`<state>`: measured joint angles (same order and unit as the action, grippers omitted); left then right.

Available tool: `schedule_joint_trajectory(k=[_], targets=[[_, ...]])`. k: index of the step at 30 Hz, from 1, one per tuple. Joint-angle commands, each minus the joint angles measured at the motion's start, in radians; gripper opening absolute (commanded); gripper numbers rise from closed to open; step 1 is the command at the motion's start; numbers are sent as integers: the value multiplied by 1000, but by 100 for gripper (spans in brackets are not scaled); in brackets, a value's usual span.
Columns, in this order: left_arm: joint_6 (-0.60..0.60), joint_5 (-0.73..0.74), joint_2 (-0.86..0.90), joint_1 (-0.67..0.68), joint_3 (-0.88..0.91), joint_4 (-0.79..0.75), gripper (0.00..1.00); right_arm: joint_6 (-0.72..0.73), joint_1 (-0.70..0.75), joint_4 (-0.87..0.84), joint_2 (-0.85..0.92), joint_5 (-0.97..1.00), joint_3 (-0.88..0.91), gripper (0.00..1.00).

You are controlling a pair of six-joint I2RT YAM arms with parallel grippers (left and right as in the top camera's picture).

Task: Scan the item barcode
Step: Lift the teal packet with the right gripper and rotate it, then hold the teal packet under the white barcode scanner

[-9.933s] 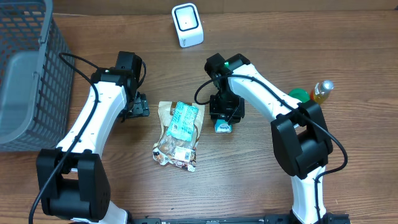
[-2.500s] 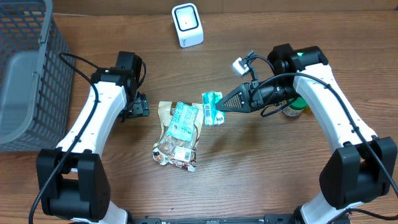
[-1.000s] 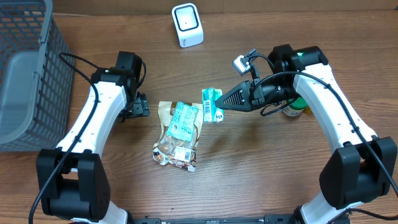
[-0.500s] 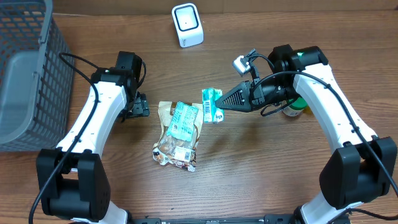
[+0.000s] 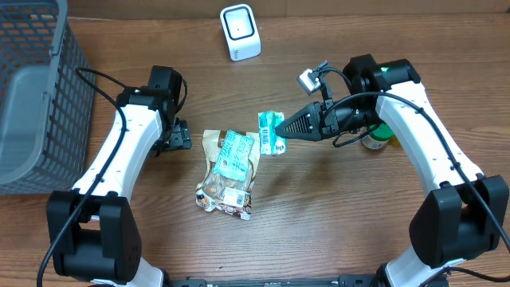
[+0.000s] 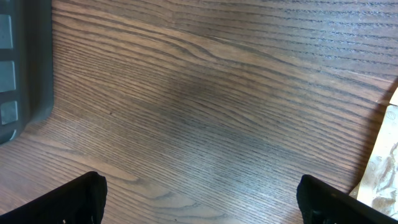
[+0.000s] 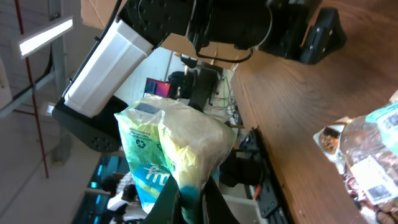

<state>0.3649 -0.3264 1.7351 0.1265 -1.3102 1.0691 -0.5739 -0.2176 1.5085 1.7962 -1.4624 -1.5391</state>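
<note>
The right jaws are clamped on one end of a small green-and-white packet (image 5: 272, 134), holding it off the worktop (image 5: 319, 223) just right of a snack bag (image 5: 229, 171) that lies flat in the middle. The right arm (image 5: 414, 119) reaches in level from the right, its jaws pointing left. From overhead, the packet's long axis runs across the jaws, roughly from the far side towards the robot, with a slight tilt. A broad face is turned upward, and a pale label patch shows near the end closest to the robot. In the right wrist view the packet (image 7: 171, 155) stands up from the clamped fingers (image 7: 166, 202), crumpled top outward, green print on the left side.

The scanner (image 5: 240, 32), a white box, sits near the far edge, well apart from the packet.

The left jaws stand wide apart and hold nothing, low over bare wood left of the snack bag. Their dark fingers (image 6: 68, 202) show in the bottom corners of the left wrist view. A grey basket (image 5: 32, 96) stands at the far left.
</note>
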Motion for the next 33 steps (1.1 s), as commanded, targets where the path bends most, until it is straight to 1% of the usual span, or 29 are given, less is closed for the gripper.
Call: schedule_joint_trajectory(k=[1, 5, 11, 15, 20, 24, 25, 30, 33], targets=[[13, -13, -19, -2, -18, -1, 100, 1, -2, -40, -11, 3, -14, 4], [13, -13, -19, -2, -18, -1, 100, 0, -3, -69, -11, 118, -14, 4], [13, -13, -19, -2, -18, -1, 99, 0, -6, -175, -11, 355, -14, 4], [13, -13, -19, -2, -18, -1, 100, 1, -16, -213, -11, 490, -11, 4], [14, -13, -19, -2, -18, -1, 100, 1, -38, -237, -11, 577, -11, 4], [14, -13, -19, -2, -18, -1, 100, 7, -74, -294, -11, 645, 10, 4], [14, -13, -19, -2, -18, -1, 100, 26, -81, -311, -11, 662, 18, 4], [13, -13, -19, -2, -18, -1, 100, 298, -135, -489, -11, 859, 85, 4], [14, -13, -19, -2, -18, -1, 99, 416, -160, -558, -11, 995, 117, 4]])
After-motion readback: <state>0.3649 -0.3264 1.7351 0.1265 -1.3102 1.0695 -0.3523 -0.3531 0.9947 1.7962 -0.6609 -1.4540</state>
